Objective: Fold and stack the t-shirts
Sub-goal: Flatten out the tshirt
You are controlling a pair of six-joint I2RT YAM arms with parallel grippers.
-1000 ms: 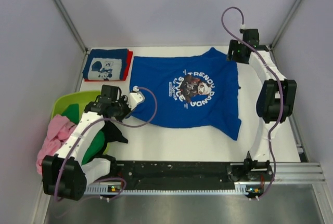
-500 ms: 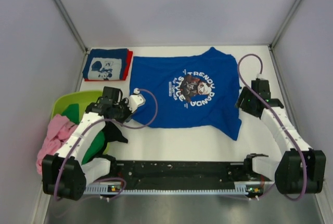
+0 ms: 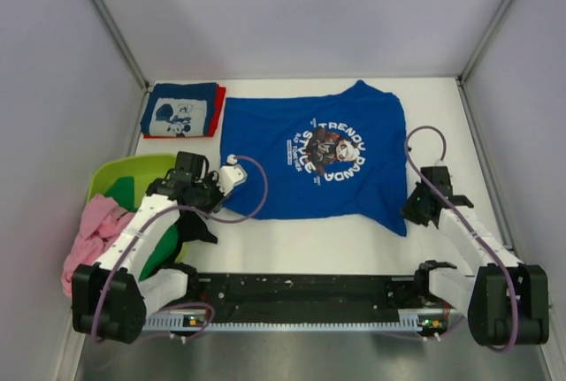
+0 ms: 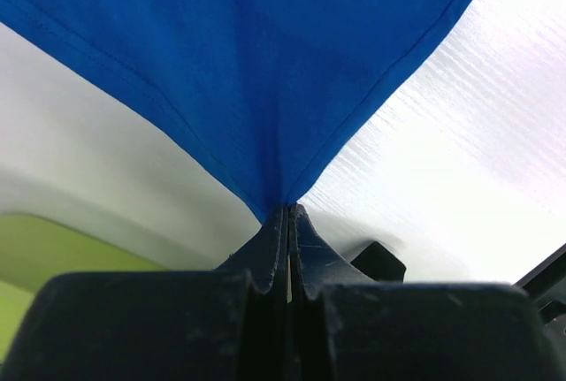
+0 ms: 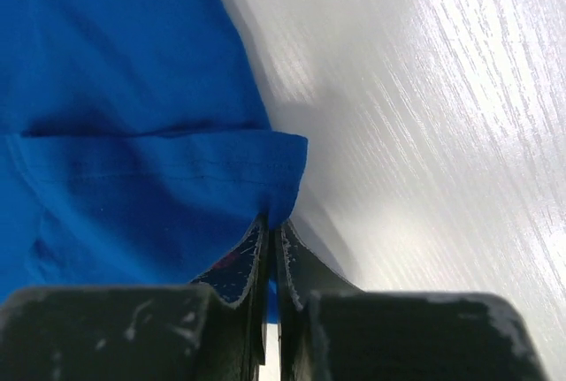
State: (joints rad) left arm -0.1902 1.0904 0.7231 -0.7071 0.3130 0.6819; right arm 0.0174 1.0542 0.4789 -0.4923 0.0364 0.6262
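Observation:
A large royal blue t-shirt (image 3: 309,160) with a dark print lies spread flat on the white table. My left gripper (image 3: 217,194) is shut on its near-left corner; the left wrist view has the blue cloth (image 4: 265,63) pinched between the closed fingertips of that gripper (image 4: 289,209). My right gripper (image 3: 410,214) is shut on the near-right corner, and the right wrist view shows the blue hem (image 5: 124,133) caught in the right gripper (image 5: 272,222). A folded navy t-shirt (image 3: 181,110) with white cartoon print rests on a folded red one (image 3: 221,109) at the far left.
A lime-green tub (image 3: 133,173) stands by the left wall beside the left arm. A pink t-shirt (image 3: 88,231) hangs over its near side, with green cloth (image 3: 159,248) and dark cloth (image 3: 196,226) in it. Grey walls close in left, right and back.
The right arm swung from the shirt's far-right corner down to its near-right corner and shut on the hem. The left gripper kept its hold and barely moved.

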